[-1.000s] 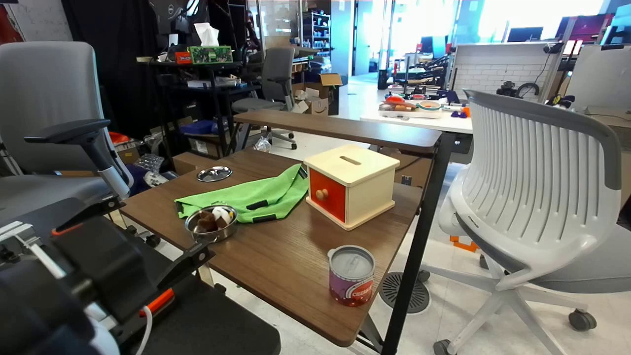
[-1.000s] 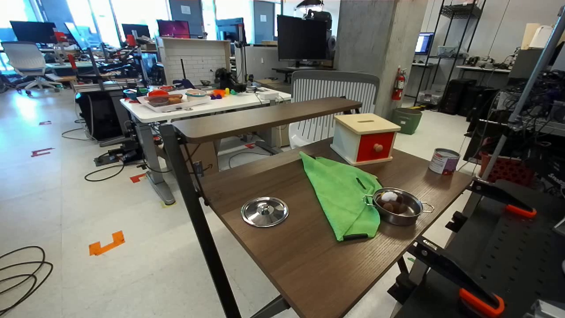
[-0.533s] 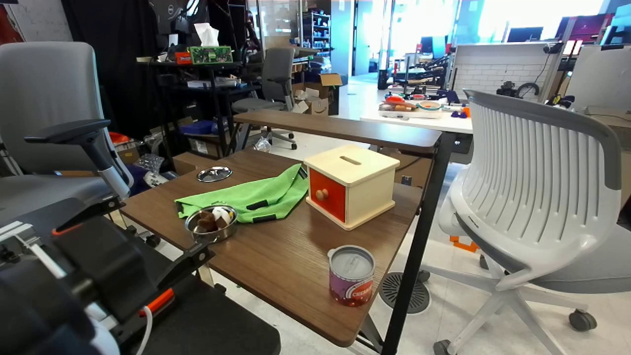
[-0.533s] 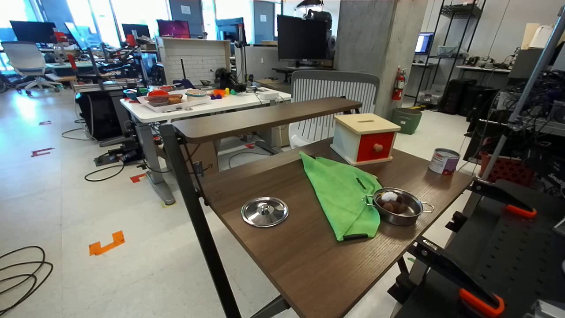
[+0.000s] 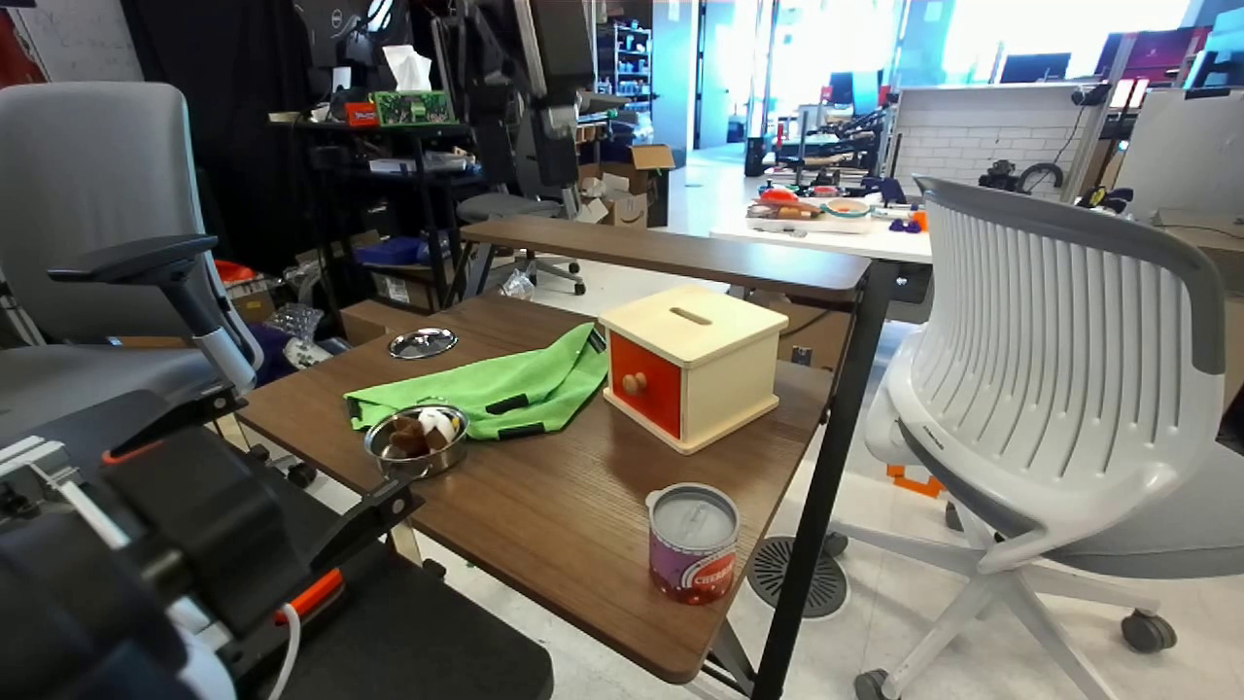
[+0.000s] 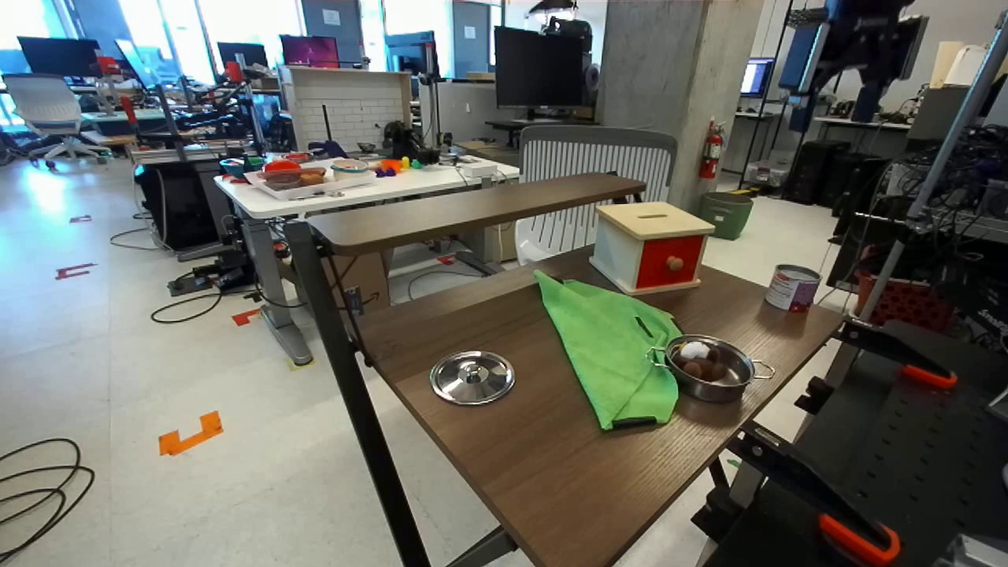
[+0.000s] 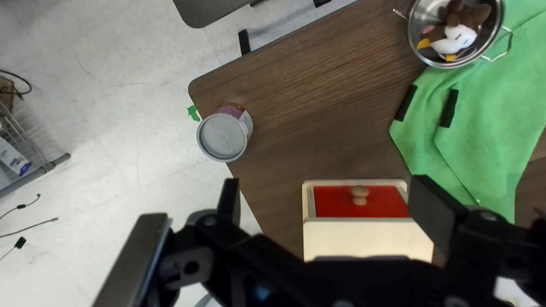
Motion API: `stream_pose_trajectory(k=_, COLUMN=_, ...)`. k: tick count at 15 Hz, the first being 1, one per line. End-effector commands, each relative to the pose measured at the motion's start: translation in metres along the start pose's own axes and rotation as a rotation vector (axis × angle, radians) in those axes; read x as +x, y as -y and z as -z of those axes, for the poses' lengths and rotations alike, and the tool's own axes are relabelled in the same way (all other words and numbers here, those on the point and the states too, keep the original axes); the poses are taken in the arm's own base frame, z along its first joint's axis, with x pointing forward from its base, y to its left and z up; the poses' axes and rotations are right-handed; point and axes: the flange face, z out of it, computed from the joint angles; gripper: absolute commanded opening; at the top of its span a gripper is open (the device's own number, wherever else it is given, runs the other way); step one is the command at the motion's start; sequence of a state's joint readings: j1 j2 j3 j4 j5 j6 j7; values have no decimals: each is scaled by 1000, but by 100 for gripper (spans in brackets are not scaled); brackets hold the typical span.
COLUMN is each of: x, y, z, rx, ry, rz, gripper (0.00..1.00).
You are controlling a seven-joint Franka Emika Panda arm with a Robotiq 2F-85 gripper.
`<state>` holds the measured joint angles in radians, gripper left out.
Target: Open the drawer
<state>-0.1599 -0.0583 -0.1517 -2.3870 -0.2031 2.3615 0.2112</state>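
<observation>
The drawer is the red-orange front (image 5: 644, 387) of a small tan wooden box (image 5: 734, 389) with a slot in its top. It also shows in an exterior view (image 6: 655, 264) and in the wrist view (image 7: 337, 202). The front sits flush in the box, so the drawer is closed. A round wooden knob (image 7: 360, 195) sticks out of it. My gripper (image 7: 330, 194) is open and empty, with its fingers wide apart. It hangs well above the table, away from the box, at the top of both exterior views (image 5: 528, 160) (image 6: 835, 110). The gripper hides part of the box lid in the wrist view.
A tin can (image 5: 693, 544) stands near the table corner, in front of the box. A green cloth (image 6: 610, 346) lies beside the box. A metal pot (image 6: 709, 368) with a plush toy inside and a metal lid (image 6: 472, 378) are on the table (image 5: 544, 515). A raised shelf (image 5: 671, 255) runs behind.
My gripper and arm have come into view at the top of both exterior views. The box, drawer, can, cloth and pot have not moved.
</observation>
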Motion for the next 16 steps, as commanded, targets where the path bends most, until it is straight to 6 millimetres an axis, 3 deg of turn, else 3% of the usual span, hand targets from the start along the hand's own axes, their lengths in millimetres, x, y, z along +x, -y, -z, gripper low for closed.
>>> stream_pose_trajectory(k=1, x=8, y=-8, z=-41, rx=-5, ry=48, rz=-34, gripper=100)
stream_pose_trajectory(k=7, x=18, y=-11, z=-99, rx=13, ry=82, rz=-123, gripper=100)
stream_pose_trajectory(k=10, x=30, y=-2, z=-124, rx=32, ry=78, rz=-159, gripper=100)
stream_pose_trajectory(k=16, x=59, y=22, z=-159, rx=24, ry=54, rz=-67, gripper=100)
